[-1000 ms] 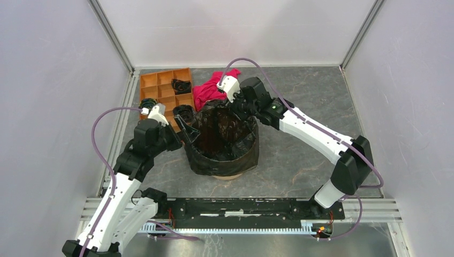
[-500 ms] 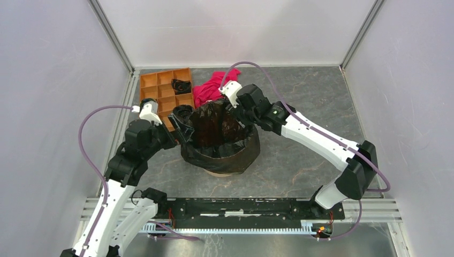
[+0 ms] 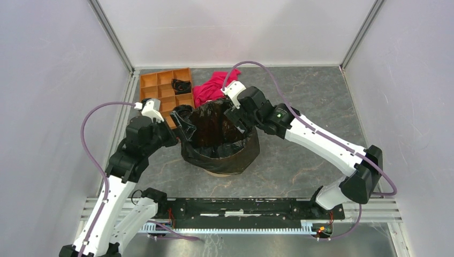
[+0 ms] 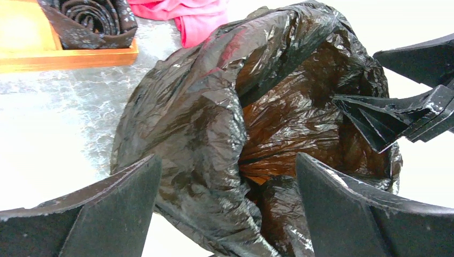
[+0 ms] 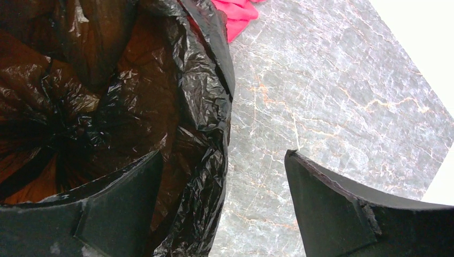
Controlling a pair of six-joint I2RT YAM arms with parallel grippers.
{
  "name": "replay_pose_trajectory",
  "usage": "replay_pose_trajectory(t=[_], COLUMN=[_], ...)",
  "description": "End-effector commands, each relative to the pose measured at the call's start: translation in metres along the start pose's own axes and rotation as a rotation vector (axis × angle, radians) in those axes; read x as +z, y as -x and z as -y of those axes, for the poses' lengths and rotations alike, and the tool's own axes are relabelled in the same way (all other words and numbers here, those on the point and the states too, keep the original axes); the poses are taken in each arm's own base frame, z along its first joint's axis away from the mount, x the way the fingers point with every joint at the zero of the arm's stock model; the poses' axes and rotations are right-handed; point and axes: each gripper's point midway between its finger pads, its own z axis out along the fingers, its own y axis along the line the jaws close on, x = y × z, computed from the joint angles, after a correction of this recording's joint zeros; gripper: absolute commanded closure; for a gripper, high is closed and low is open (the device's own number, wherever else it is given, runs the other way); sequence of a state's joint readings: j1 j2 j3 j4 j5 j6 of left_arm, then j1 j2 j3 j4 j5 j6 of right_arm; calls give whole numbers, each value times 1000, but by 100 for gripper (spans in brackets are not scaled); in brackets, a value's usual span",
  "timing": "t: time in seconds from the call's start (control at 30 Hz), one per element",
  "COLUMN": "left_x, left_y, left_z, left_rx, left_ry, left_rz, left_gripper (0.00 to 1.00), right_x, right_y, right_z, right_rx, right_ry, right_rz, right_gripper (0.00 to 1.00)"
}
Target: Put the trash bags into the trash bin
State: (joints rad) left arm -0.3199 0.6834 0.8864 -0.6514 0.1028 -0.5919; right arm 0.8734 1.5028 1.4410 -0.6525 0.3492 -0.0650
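Observation:
The trash bin point(image 3: 220, 173) stands mid-table, and only its pale brown base shows under a big black trash bag point(image 3: 219, 136) draped in and over it. My left gripper point(image 3: 184, 127) is open at the bag's left rim. In the left wrist view the crumpled film point(image 4: 203, 118) lies between and beyond the open left gripper point(image 4: 227, 160). My right gripper point(image 3: 235, 115) is open at the far right rim. In the right wrist view the rim fold point(image 5: 211, 107) hangs loose between the jaws of the right gripper point(image 5: 224, 155). A small rolled black bag point(image 3: 181, 85) sits in the tray.
An orange compartment tray point(image 3: 160, 85) lies at the back left, with another black roll point(image 3: 182, 111) at its near corner. A red-pink cloth point(image 3: 211, 88) lies behind the bin. Grey walls enclose the marbled table point(image 3: 310, 96).
My right gripper has opened and let go of the bag's far rim, shifting slightly right. The bag sits about as high around the bin as before. My left gripper stays open.

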Motion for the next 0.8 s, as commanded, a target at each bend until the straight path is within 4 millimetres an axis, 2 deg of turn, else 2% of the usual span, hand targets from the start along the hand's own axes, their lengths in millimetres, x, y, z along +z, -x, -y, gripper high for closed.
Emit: replay_pose_trajectory(t=[0.0,0.13,0.3,0.53,0.63,0.77], left_x=[4,2,-12,-39,-56,-73], left_y=[11,17,31,39,48,59], left_z=[28,34,34,3,-2,0], left_rx=[-35,-33,-28,-11,-7,6], left_ry=[-123,-133,-111,40,72,68], left_rz=[6,12,79,185,240,302], left_gripper=[0,0,0,0,0,0], right_x=[0,3,-1,-7,-4,-4], right_y=[1,-10,-9,12,10,9], right_z=[9,9,9,-2,-2,-6], right_rx=[39,36,42,94,90,108], right_ry=[-69,-83,-79,4,-2,11], right_rz=[18,-9,5,95,85,80], right_gripper=[9,13,21,24,32,52])
